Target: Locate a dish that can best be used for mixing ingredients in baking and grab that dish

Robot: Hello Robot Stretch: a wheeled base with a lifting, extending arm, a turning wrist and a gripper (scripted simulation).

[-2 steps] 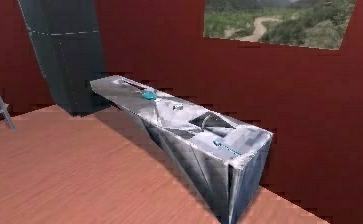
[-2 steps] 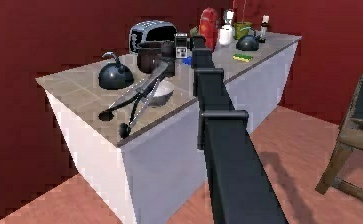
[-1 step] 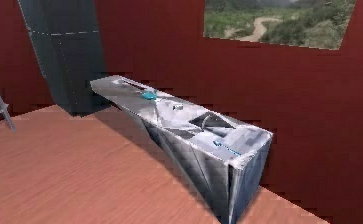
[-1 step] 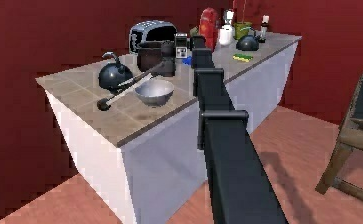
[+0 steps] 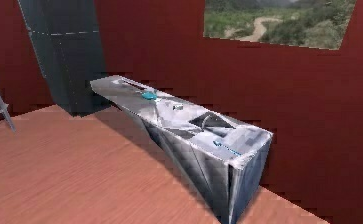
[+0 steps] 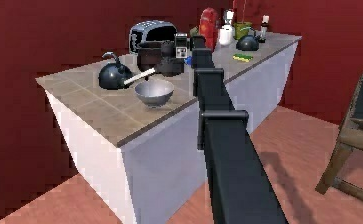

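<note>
Bowl (image 6: pixel 154 93): grey metal, sat on counter (image 6: pixel 84 90) nr front edge, just beside arm (image 6: pixel 224 130).
Gripper (image 6: pixel 173 55): farther out, amid clutter by toaster (image 6: pixel 147 38); couldn't tell if it held anything.
Progress: Bowl located, prob. right dish; grab not yet done, since it rested on counter.

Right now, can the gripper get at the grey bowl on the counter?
Probably yes: the bowl sits apart near the counter edge, beside the arm; the gripper lies farther out, so retracting seems needed.
</note>
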